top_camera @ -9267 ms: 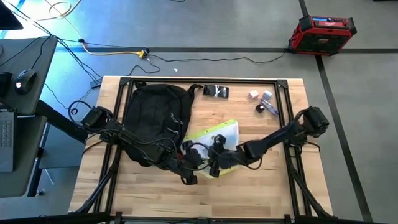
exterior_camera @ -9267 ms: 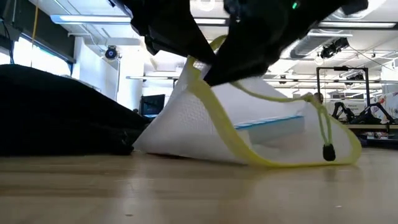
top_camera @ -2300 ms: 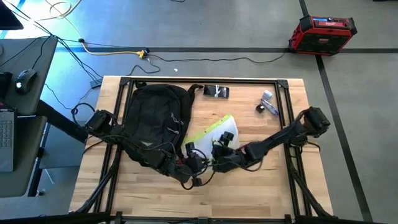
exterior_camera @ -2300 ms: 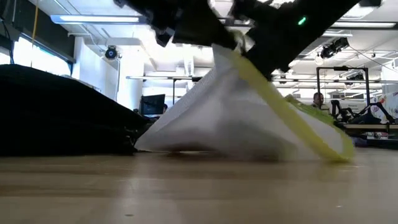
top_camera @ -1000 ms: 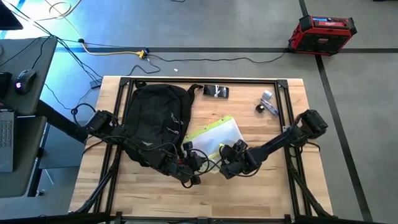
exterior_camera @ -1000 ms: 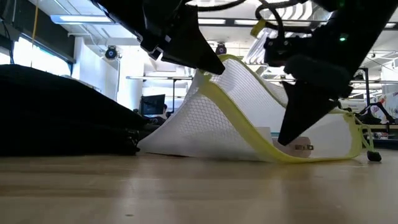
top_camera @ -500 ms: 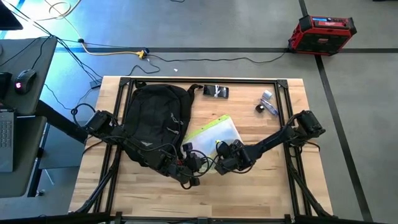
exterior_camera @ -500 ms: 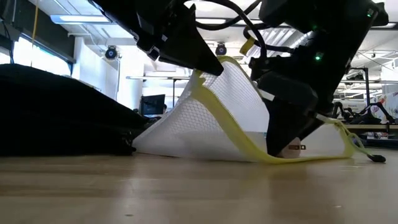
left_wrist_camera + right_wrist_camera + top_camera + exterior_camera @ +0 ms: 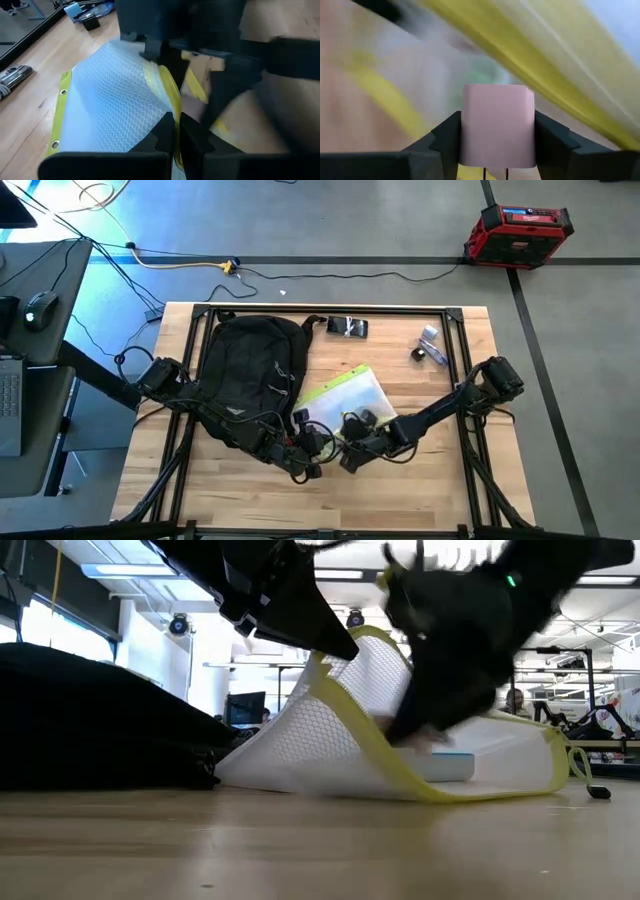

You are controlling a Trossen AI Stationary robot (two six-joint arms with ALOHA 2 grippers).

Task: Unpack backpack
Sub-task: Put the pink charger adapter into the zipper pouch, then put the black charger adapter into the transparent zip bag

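left hand (image 9: 176,131) pinches the yellow rim of the white mesh zip pouch (image 9: 343,397), propping its mouth open. right hand (image 9: 497,145) grips a pale pink rectangular block (image 9: 498,125), apparently putting it in.

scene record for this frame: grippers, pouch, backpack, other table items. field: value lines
left gripper: shut on the yellow edge of the mesh pouch, holding it lifted
right gripper: shut on a pink block, at the pouch's opening
mesh pouch: white mesh with yellow trim, beside the backpack, one edge raised off the table
pink block: flat, clamped between the right fingers
backpack: black, lying on the table's left half
table: wooden, black frame rails
far edge: small dark item and small loose items
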